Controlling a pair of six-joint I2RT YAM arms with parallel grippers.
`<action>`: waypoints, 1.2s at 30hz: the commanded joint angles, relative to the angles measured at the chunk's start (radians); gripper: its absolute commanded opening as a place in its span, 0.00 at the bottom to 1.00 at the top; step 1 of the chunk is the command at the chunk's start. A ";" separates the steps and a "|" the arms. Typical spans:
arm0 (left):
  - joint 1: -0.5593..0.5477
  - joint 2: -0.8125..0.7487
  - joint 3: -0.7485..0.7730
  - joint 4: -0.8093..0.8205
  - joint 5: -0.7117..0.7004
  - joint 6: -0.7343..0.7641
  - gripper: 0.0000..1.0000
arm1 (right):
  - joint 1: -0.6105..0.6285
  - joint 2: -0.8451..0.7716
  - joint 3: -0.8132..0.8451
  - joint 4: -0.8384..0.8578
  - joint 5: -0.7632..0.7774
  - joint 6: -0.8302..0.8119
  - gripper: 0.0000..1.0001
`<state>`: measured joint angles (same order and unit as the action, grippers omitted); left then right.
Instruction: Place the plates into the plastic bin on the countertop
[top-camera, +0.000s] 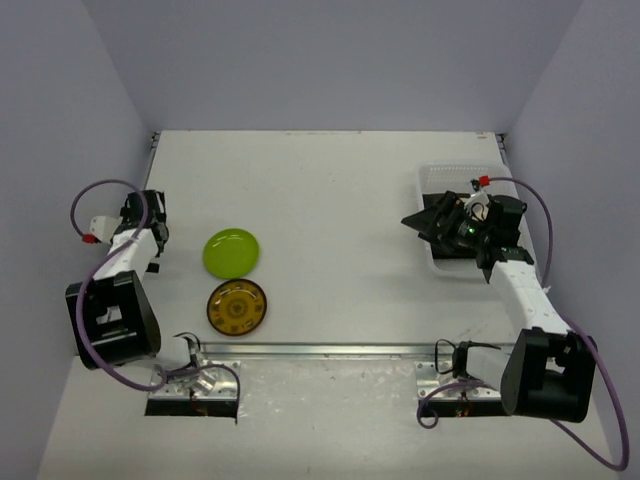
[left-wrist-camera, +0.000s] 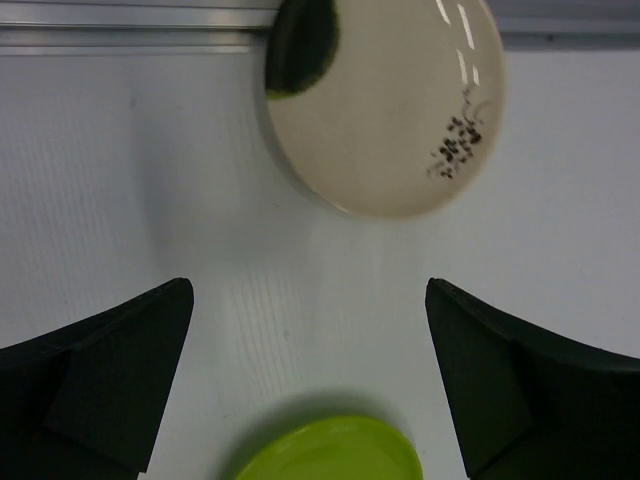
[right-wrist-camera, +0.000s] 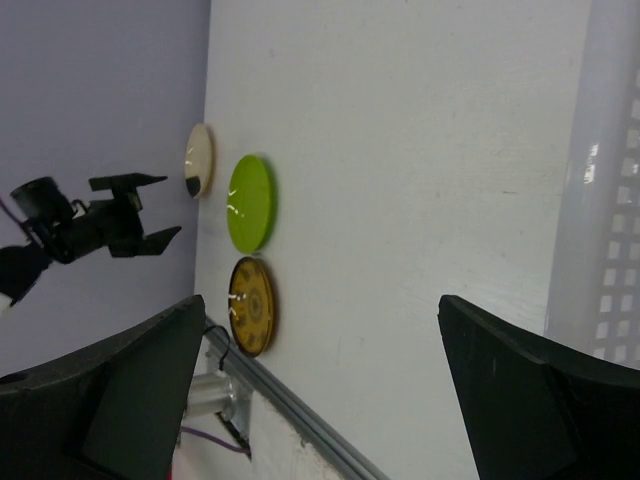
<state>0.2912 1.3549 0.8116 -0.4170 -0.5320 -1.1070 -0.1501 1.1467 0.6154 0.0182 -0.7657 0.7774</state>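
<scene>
A lime green plate (top-camera: 232, 252) and an amber-patterned plate (top-camera: 237, 306) lie on the white countertop (top-camera: 340, 200) at the left. A cream plate (left-wrist-camera: 385, 100) with a dark patch lies near the left edge; the left arm hides it in the top view. My left gripper (top-camera: 152, 208) is open and empty, hovering between the cream plate and the lime green plate (left-wrist-camera: 330, 450). The plastic bin (top-camera: 440, 172) stands at the far right. My right gripper (top-camera: 428, 222) is open and empty over the bin's left part, hiding its contents.
A metal rail (top-camera: 320, 350) runs along the near edge, and another rail (left-wrist-camera: 130, 25) lies just past the cream plate. Grey walls close in the table on three sides. The bin's slotted wall (right-wrist-camera: 610, 200) shows at the right of the right wrist view.
</scene>
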 joint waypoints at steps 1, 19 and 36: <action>0.055 0.181 0.088 -0.024 -0.094 -0.193 1.00 | -0.005 -0.028 0.002 0.102 -0.122 0.024 0.99; 0.110 0.517 0.281 -0.013 -0.082 -0.218 1.00 | -0.004 -0.008 -0.012 0.122 -0.134 0.029 0.99; 0.126 0.605 0.338 -0.064 0.038 -0.136 0.23 | -0.006 -0.027 -0.017 0.118 -0.126 0.034 0.99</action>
<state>0.4096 1.9304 1.1852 -0.4956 -0.6047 -1.2721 -0.1509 1.1441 0.5926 0.0982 -0.8757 0.8158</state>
